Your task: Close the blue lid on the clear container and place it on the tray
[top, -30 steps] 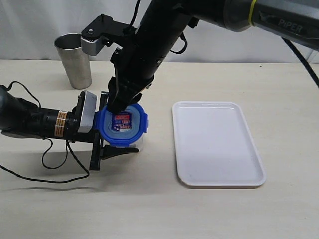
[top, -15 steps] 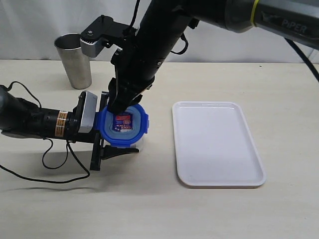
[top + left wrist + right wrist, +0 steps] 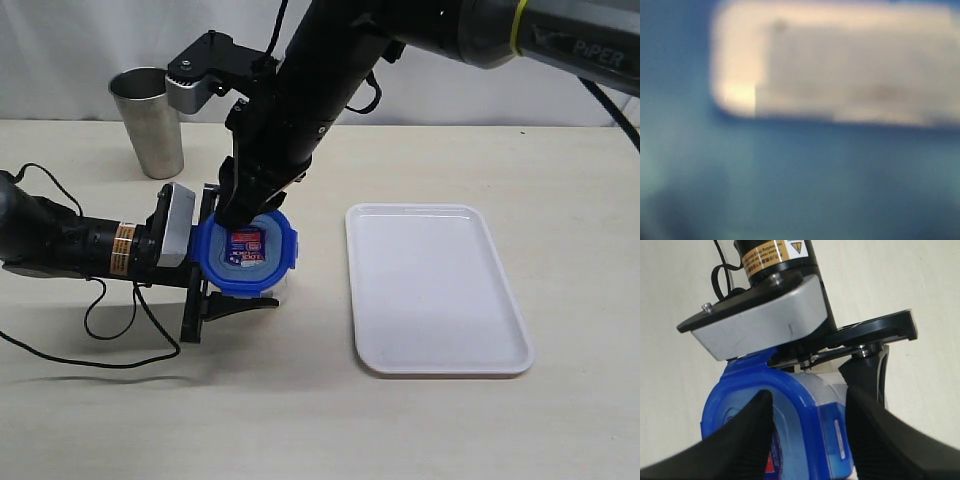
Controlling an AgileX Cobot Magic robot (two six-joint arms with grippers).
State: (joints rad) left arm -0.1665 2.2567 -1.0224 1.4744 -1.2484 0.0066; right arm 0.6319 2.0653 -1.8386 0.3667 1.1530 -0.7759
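The blue lid (image 3: 245,252) is smooth, glossy plastic, and the red-and-white sticker on top looks like coated paper. Beneath it the clear container (image 3: 281,287) shows as transparent, slightly hazy plastic. The tray (image 3: 435,300) is smooth white plastic with a soft sheen. The steel tumbler (image 3: 150,125) is brushed grey metal, satin rather than mirror-bright. The bench (image 3: 330,430) has a matt, pale beige, even surface. The right gripper (image 3: 809,440) has matt black fingers (image 3: 740,445), apparently plastic.
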